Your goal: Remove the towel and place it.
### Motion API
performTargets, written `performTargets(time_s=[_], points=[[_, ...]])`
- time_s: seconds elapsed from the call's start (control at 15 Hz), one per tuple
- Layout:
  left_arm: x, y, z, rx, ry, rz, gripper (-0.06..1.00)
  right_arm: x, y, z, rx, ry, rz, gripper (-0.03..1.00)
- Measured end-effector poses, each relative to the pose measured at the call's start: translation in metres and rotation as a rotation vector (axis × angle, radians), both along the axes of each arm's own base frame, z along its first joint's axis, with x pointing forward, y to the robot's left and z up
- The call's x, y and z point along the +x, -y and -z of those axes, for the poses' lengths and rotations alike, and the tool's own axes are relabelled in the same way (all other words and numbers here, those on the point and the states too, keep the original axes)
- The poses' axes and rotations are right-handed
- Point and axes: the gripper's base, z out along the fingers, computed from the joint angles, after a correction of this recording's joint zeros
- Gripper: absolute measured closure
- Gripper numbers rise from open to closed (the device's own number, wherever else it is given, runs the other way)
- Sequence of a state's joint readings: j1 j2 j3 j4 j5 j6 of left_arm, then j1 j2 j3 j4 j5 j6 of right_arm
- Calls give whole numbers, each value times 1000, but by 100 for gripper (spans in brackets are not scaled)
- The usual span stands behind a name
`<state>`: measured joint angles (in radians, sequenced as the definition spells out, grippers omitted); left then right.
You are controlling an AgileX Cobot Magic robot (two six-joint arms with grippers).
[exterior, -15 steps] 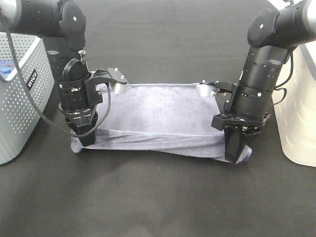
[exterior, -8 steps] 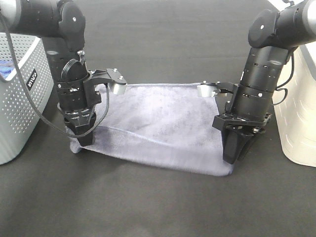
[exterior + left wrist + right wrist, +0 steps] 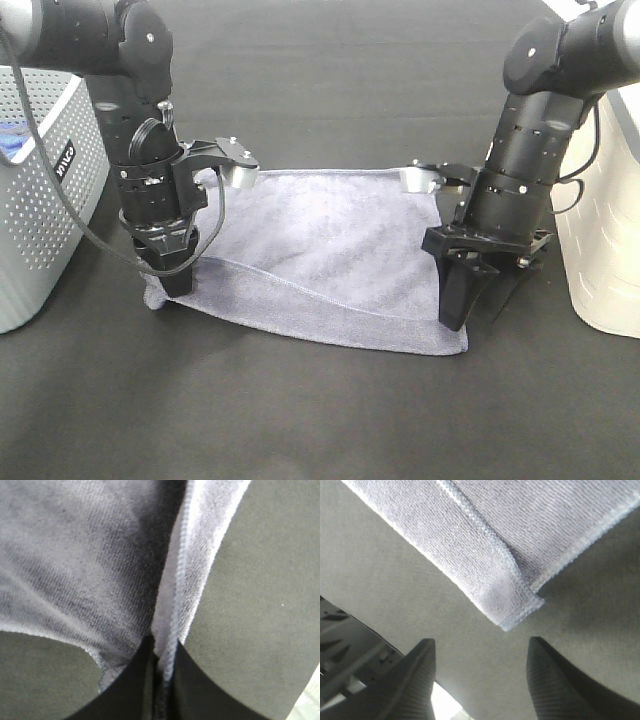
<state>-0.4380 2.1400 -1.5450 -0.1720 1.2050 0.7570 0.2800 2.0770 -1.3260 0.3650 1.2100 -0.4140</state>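
A dark, matte, felt-like table (image 3: 330,420) fills the scene, and the towel (image 3: 330,250) lies spread across its middle: a soft grey-lavender microfibre sheet, roughly rectangular from the high view, its nap brushed in faint streaks and one long stitched edge running diagonally over the top where a layer is folded back. At the left edge stands a grey plastic basket (image 3: 40,220) with walls pierced by rows of small round holes; at the right edge is a smooth cream bin (image 3: 605,230) with rounded corners. The left gripper (image 3: 172,280) points straight down at the towel's near-left corner with its black fingers pressed together on a pinch of cloth (the wrist view shows the pale, ribbed hem rising up between them). The right gripper (image 3: 478,310) hangs over the near-right corner with its two tapered fingers spread wide and nothing in them; from its wrist camera that corner lies flat on the table, doubled over and neatly hemmed, apart from both fingertips.
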Motion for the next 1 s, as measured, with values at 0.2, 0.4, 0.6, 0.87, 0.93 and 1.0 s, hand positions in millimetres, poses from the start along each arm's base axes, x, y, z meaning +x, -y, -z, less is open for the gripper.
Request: performTargets(time_s=[0.2, 0.4, 0.6, 0.87, 0.93, 1.0], points=[[-1, 0, 1, 7, -8, -21, 75, -4, 1, -22, -7, 41, 48, 46], [-8, -4, 10, 25, -44, -22, 62, -23, 6, -45, -6, 67, 75, 46], [-8, -4, 15, 30, -52, -24, 60, -39, 11, -74, 14, 137, 86, 46], [-13, 4, 17, 32, -64, -2, 60, -53, 15, -114, 52, 256, 102, 46], [-16, 9, 18, 39, -61, 18, 60, -56, 16, -121, 55, 275, 114, 46], [-17, 12, 18, 57, -51, 32, 60, -58, 17, -126, 61, 293, 119, 46]])
